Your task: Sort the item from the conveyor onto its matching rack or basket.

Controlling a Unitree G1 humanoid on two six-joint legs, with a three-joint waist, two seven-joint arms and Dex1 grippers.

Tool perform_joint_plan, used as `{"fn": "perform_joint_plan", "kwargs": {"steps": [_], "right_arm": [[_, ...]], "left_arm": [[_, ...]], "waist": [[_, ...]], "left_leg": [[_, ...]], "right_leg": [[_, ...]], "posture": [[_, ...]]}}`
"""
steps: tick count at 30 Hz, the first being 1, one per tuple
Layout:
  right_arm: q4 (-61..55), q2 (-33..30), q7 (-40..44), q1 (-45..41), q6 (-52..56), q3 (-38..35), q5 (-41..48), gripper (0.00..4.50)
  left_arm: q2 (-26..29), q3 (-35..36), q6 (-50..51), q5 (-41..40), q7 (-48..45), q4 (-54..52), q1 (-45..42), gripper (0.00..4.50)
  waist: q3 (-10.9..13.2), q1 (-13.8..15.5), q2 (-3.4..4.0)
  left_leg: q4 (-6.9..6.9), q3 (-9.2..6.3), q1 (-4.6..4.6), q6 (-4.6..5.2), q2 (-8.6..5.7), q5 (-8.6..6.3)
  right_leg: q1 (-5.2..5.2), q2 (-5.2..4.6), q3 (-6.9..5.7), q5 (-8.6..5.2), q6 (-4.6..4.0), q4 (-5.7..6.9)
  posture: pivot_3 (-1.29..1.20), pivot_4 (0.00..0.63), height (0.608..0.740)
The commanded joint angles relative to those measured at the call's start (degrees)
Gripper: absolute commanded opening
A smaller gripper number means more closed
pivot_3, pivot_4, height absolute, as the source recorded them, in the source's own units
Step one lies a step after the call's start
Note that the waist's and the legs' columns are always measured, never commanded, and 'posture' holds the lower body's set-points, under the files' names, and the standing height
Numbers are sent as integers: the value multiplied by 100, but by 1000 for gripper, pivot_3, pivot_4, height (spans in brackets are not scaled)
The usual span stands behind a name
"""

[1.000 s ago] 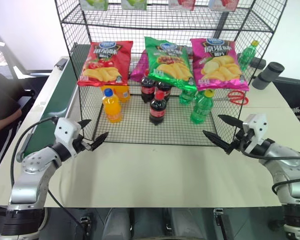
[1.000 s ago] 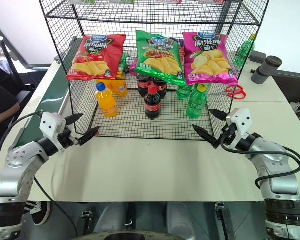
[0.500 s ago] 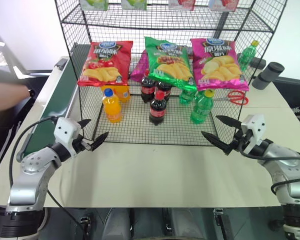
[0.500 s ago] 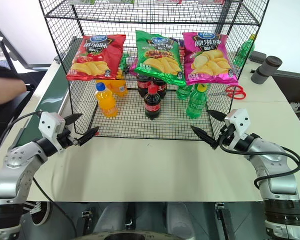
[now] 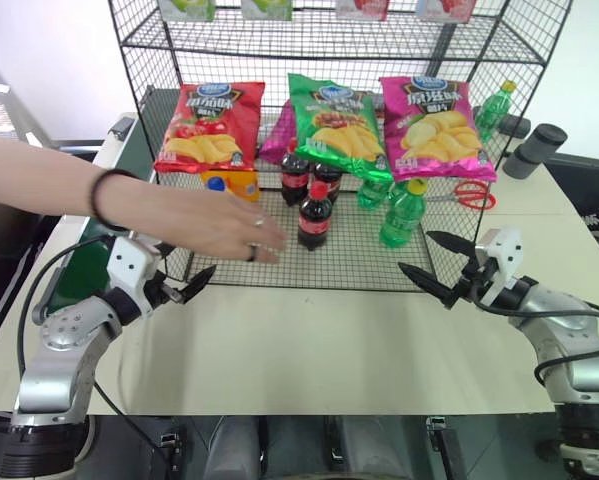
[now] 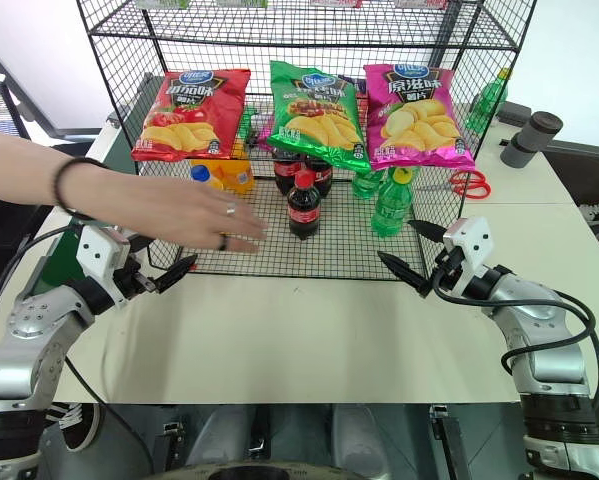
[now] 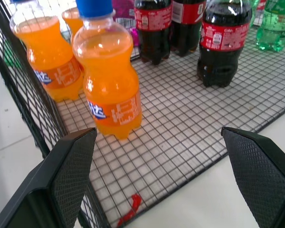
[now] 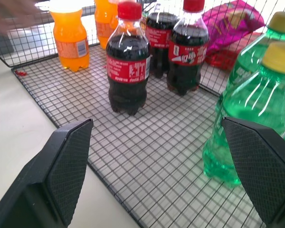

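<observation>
Head views, rack: black wire-grid rack stands on the pale tabletop; three crisp bags hang on its middle tier.
Head views, cola bottle: small cola bottle with red cap stands upright on the bottom tier, in front of two more cola bottles and between the orange drinks and the green bottles.
Head views, conveyor: dark green conveyor runs along the left side of the rack, partly hidden.
Head views, person: a person's hand with a dark wristband reaches from the left across the rack's lower front, covering the orange bottle.
Head views, left pincer: left pincer hovers over the tabletop at the rack's front left corner, fingers spread wide, empty.
Head views, right pincer: right pincer hovers at the rack's front right corner, fingers spread wide, empty.
Left wrist view: two orange drink bottles stand close on the wire floor, cola bottles behind; both black fingers far apart.
Right wrist view: the green bottles stand nearest, cola bottle farther off; fingers wide apart.
</observation>
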Motion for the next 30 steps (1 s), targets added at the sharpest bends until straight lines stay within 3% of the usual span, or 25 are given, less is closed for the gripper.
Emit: {"fn": "perform_joint_plan", "kwargs": {"steps": [1, 30], "right_arm": [[-99, 24, -5, -16, -108, -70, 14, 4485], [-43, 63, -66, -261, -84, 16, -49, 4485]], "left_arm": [[13, 136, -107, -38, 31, -186, -41, 4500], [-201, 25, -175, 56, 63, -127, -180, 4500]], "waist": [[0, 2, 0], [0, 0, 0]], "left_leg": [[0, 0, 0, 0, 0, 0], [1, 0, 0, 0, 0, 0]], "right_leg": [[0, 0, 0, 0, 0, 0], [0, 1, 0, 0, 0, 1]], "posture": [[0, 150, 740], [0, 150, 740]]}}
